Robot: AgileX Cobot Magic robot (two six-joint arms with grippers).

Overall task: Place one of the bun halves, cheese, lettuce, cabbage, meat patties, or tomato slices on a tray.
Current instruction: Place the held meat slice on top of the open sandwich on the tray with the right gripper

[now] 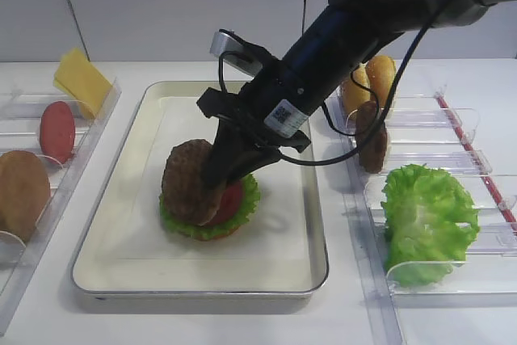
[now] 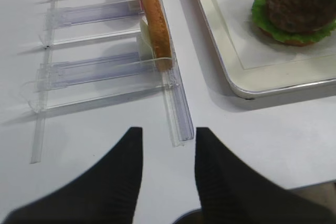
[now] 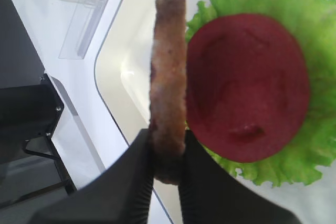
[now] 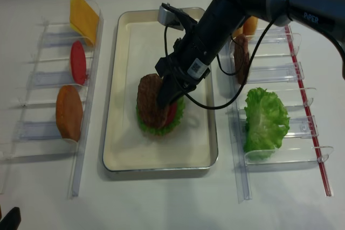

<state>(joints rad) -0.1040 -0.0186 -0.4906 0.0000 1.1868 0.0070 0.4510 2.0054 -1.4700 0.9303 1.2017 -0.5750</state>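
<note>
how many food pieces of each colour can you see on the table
green lettuce: 2
red tomato: 2
dark brown patty: 2
yellow cheese: 1
light brown disc: 1
golden bun: 2
total: 10

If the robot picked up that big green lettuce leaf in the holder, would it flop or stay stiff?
The lettuce would probably bend a little, since it looks thin and frilly. Still, it stands upright in its clear holder without collapsing, so it may be stiffer than a real leaf. It looks light, and its crinkled edge might slip out of a narrow pinch.
</note>
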